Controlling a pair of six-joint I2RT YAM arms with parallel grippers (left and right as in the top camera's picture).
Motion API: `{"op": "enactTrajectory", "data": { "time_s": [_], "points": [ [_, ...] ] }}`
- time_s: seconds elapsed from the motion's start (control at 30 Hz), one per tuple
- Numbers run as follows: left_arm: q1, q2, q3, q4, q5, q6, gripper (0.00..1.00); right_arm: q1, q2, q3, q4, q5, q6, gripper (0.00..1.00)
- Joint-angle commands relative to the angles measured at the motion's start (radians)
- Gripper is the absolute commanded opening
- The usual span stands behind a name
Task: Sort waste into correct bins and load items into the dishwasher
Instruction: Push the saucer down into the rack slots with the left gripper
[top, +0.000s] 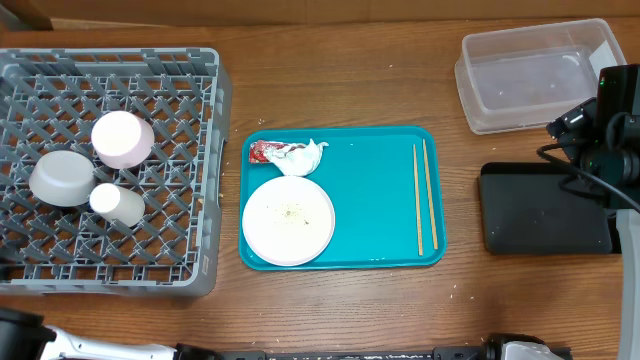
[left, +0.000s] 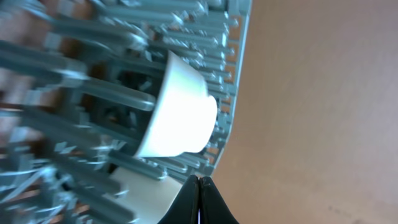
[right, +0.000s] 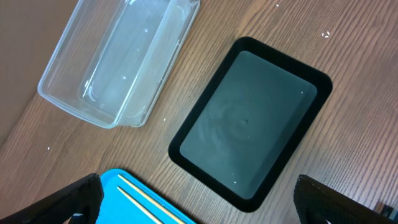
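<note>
Left gripper (left: 199, 198) clenched empty, right gripper (right: 199, 202) hanging spread. Chopsticks (top: 418, 200), lying along the tray's (top: 370, 190) right edge, are likely handling light, stiff, slippery: pinch mid-length.

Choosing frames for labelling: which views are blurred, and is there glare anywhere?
Overhead: sharp and evenly lit, no glare. Left wrist: the grey plastic lattice dish rack is smeared with blur, worst at the left. Right wrist: crisp, only a faint sheen on the shallow black rectangular tray.

One plate (top: 288, 220) (top: 122, 138), two chopsticks (top: 418, 200) (top: 430, 195), two bins (top: 530, 75) (top: 545, 210) — one cup (top: 117, 203), one bowl (top: 62, 178).
</note>
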Motion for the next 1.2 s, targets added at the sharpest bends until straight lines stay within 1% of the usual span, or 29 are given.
{"op": "enactTrajectory", "data": {
  "time_s": [0.0, 0.1, 0.23, 0.33, 0.47, 0.53, 0.67, 0.73, 0.9, 1.0, 1.17],
  "points": [
    [-0.072, -0.090, 0.000, 0.011, 0.057, 0.004, 0.04, -0.006, -0.003, 0.008, 0.003, 0.003, 0.004, 1.00],
    [-0.127, -0.142, 0.010, 0.040, 0.008, -0.029, 0.04, -0.006, -0.002, 0.008, 0.003, 0.003, 0.004, 1.00],
    [-0.213, -0.232, 0.032, 0.094, -0.195, -0.132, 0.04, -0.006, -0.002, 0.008, 0.003, 0.003, 0.004, 1.00],
    [-0.286, -0.304, 0.034, 0.138, -0.451, -0.180, 0.04, -0.006, -0.002, 0.008, 0.003, 0.003, 0.004, 1.00],
    [-0.422, -0.354, 0.034, 0.146, -0.921, -0.187, 0.04, -0.006, -0.002, 0.008, 0.003, 0.003, 0.004, 1.00],
    [-0.492, -0.351, 0.031, 0.143, -1.062, -0.187, 0.04, -0.006, -0.002, 0.008, 0.002, 0.003, 0.004, 1.00],
    [-0.629, -0.322, 0.028, 0.159, -1.185, -0.187, 0.04, -0.006, -0.002, 0.008, 0.003, 0.003, 0.004, 1.00],
    [-0.690, -0.301, 0.027, 0.159, -1.270, -0.187, 0.04, -0.006, -0.003, 0.008, 0.003, 0.003, 0.004, 1.00],
    [-0.793, -0.242, 0.027, 0.163, -1.473, -0.187, 0.04, -0.006, -0.002, 0.008, 0.003, 0.003, 0.004, 1.00],
    [-0.810, -0.216, 0.027, 0.162, -1.519, -0.187, 0.04, -0.006, -0.003, 0.008, 0.003, 0.003, 0.004, 1.00],
    [-0.808, -0.174, 0.027, 0.161, -1.523, -0.186, 0.04, -0.006, -0.002, 0.008, 0.003, 0.003, 0.004, 1.00]
  ]
}}
